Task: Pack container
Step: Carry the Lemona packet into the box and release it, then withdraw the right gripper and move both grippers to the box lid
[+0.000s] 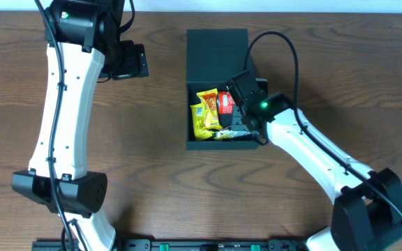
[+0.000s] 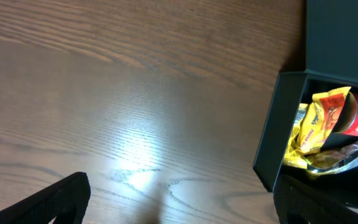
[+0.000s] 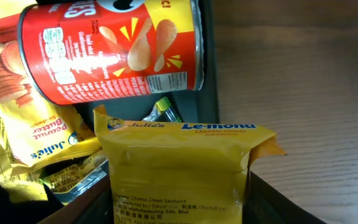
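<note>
The right hand [image 3: 180, 202] is clenched on a yellow packet [image 3: 179, 162] printed "Le-mona", which stands upright between the two dark fingers at the bottom of the right wrist view. Just behind this packet a red can [image 3: 110, 50] of crisps lies on its side, its end close to the dark wall of the container [image 3: 205, 93]. At the left, under the can, there is a yellow peanut butter packet [image 3: 23, 130] with other wrappers that are crumpled. From overhead, this hand reaches from the right side into the container, which sits about in the middle of the bench [image 1: 326, 70], between the two arms. The container's opening faces up and its flap lid [image 1: 217, 52] is folded out flat toward the far edge. Box and lid together make a long dark rectangle, and its long axis runs from the near side to the far side of the bench. The left hand [image 2: 182, 208] is released, its fingers [image 2: 55, 199] wide apart with only bare wood between them. It hangs over the far left part of the bench, well apart from the container. The bench is brown wood with a fine grain that runs left to right, and the left wrist view shows a pale glare of light on it. Beyond the far edge only a thin pale strip is visible, and along the near edge there is a black rail [image 1: 187, 245].
</note>
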